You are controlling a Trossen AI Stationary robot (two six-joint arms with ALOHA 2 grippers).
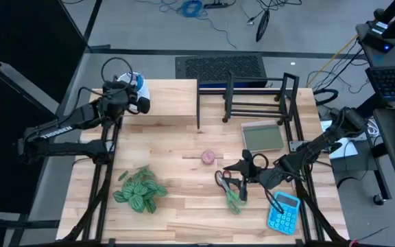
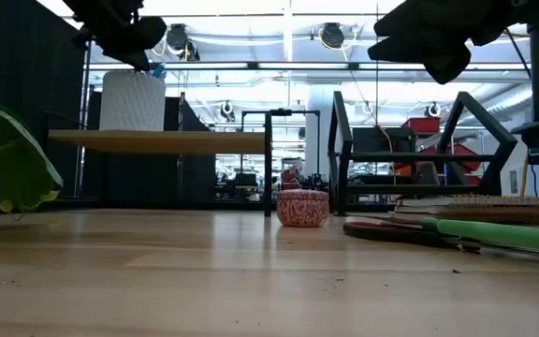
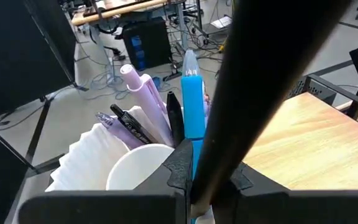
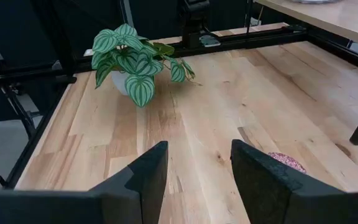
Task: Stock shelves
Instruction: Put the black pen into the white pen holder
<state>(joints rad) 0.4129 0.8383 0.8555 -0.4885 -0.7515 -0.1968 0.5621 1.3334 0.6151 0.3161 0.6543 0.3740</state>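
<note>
your left gripper (image 1: 140,101) clamps a pen at the white pen cup (image 2: 132,100) on the wooden riser shelf (image 1: 166,103); your right gripper (image 4: 194,177) hangs open above the table (image 1: 177,199).

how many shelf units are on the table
2. The pale-wood riser shelf stands at the table's far left, with the left hand over the white pen cup on it. The black wire rack stands beside it, far right.

From above I see my left gripper (image 1: 137,96) over a white cup (image 1: 134,84) on the riser (image 1: 170,103). The right gripper (image 1: 247,167) hangs above the scissors (image 1: 230,191) (green-handled). A rack (image 1: 259,99), notebook (image 1: 262,136), calculator (image 1: 284,212), plant (image 1: 140,190) and pink tin (image 1: 208,157) share the table (image 1: 184,206).
</note>
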